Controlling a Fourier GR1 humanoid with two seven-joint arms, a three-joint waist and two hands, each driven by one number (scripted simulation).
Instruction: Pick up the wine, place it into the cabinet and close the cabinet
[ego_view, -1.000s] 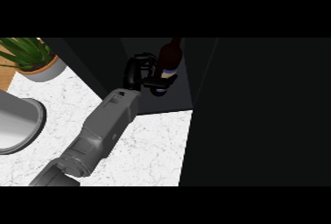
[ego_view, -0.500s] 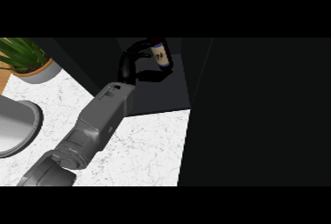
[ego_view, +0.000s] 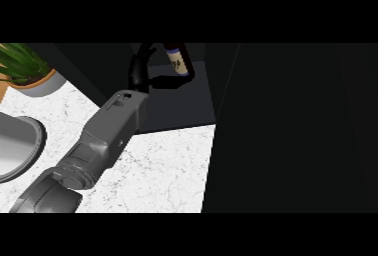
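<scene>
wine bottle (ego_view: 176, 59) with pale label, its markings too small to read

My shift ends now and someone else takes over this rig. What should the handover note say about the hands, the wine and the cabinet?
Left hand: open beside the wine, not gripping it, inside the open cabinet.
Right hand: not in view.
Done: wine picked up and carried into the cabinet.
Left: whether the bottle rests on the cabinet floor cannot be told; withdraw the arm, close the cabinet.
Nearby: plant at the counter's far left.
</scene>
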